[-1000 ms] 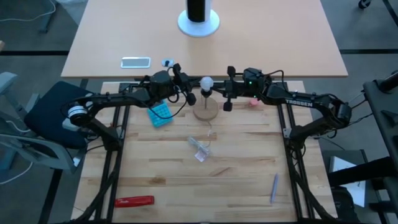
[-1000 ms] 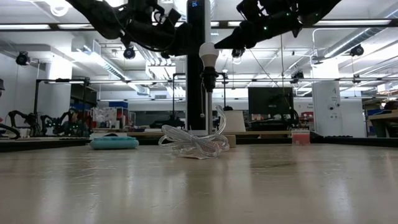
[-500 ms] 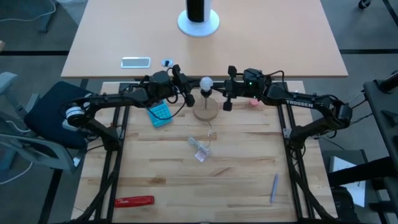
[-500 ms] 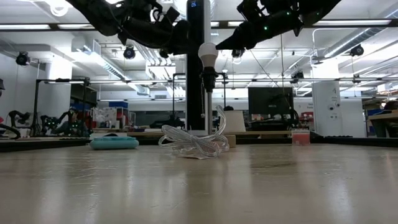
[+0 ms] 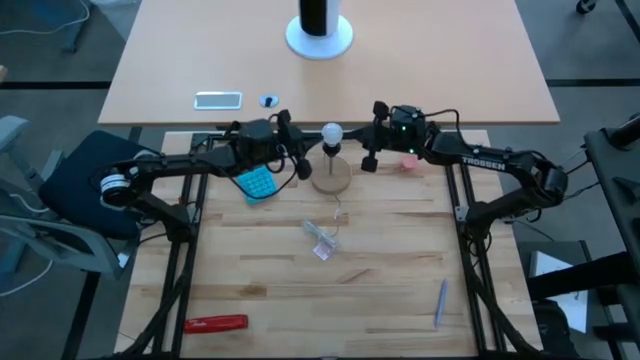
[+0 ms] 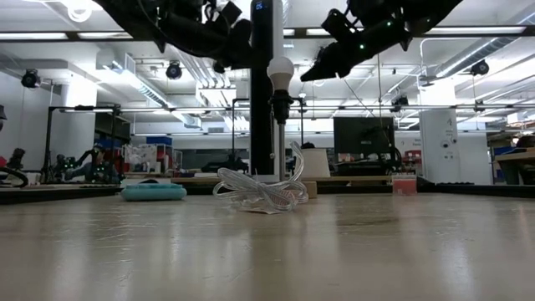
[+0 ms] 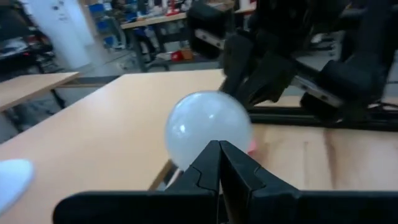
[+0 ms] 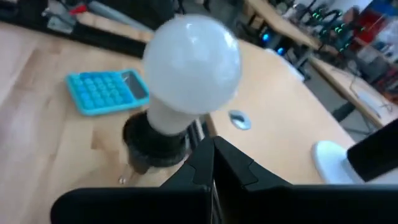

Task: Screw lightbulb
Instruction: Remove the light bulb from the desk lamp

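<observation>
The lightbulb (image 5: pixel 331 133), light, smooth and likely fragile, stands upright in its socket on the wooden disc (image 5: pixel 331 179), best gripped gently around the globe; my left gripper (image 5: pixel 297 160) and right gripper (image 5: pixel 371 155) flank it, both closed, empty.

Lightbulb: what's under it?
The lightbulb sits in a black socket standing over the round wooden disc. Its screw base is hidden inside the socket; the high view shows the stem.

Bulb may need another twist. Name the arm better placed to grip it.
Left, marginally. The left end effector sits shut with the lightbulb centred just past its fingertips. The right end effector, also shut, sees it slightly off-centre. Either must open first.
</observation>
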Robot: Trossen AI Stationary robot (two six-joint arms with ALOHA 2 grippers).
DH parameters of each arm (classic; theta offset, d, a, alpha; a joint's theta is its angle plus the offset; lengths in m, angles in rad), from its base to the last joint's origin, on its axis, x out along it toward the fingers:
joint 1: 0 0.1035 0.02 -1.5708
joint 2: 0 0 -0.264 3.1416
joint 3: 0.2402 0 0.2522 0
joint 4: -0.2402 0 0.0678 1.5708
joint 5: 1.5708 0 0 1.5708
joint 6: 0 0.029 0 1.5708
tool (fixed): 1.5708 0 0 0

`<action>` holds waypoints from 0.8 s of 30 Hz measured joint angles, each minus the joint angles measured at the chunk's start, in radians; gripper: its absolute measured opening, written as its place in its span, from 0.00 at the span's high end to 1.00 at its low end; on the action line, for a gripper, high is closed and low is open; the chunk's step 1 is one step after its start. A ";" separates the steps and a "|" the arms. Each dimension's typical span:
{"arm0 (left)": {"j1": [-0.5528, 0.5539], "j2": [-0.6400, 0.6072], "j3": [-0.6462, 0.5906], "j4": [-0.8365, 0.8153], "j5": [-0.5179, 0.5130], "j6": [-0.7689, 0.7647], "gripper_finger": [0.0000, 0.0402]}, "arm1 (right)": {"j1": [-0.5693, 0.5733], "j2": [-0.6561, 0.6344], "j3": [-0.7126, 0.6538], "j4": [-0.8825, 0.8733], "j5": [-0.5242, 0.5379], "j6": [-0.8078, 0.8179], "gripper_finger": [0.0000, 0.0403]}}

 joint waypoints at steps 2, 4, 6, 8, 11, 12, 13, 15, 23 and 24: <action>-0.001 0.000 0.000 -0.001 -0.045 0.017 1.00 | 0.000 -0.013 0.000 -0.037 -0.003 -0.007 1.00; 0.002 0.000 0.000 0.021 -0.085 0.045 1.00 | 0.003 -0.022 0.000 -0.046 -0.023 -0.024 1.00; 0.011 0.000 0.000 0.053 -0.126 0.080 1.00 | 0.004 -0.026 0.000 -0.049 -0.066 -0.024 1.00; 0.024 0.010 0.000 0.086 -0.152 0.098 1.00 | 0.003 -0.026 0.000 -0.037 -0.122 -0.024 1.00; 0.041 0.031 0.000 0.098 -0.155 0.098 1.00 | 0.003 -0.020 0.000 0.009 -0.147 -0.010 1.00; 0.043 0.038 0.000 0.099 -0.154 0.098 1.00 | 0.003 -0.014 0.000 0.019 -0.149 -0.007 1.00; 0.043 0.044 0.000 0.099 -0.150 0.098 1.00 | 0.003 -0.007 0.000 0.029 -0.149 -0.006 1.00; 0.043 0.053 0.000 0.101 -0.120 0.094 1.00 | 0.003 0.002 0.000 0.033 -0.148 -0.006 1.00; 0.028 0.056 0.000 0.088 -0.041 0.074 1.00 | 0.003 0.016 0.000 0.058 -0.115 0.005 1.00; 0.028 0.054 0.000 0.077 -0.016 0.070 1.00 | 0.003 0.016 0.000 0.058 -0.096 0.006 1.00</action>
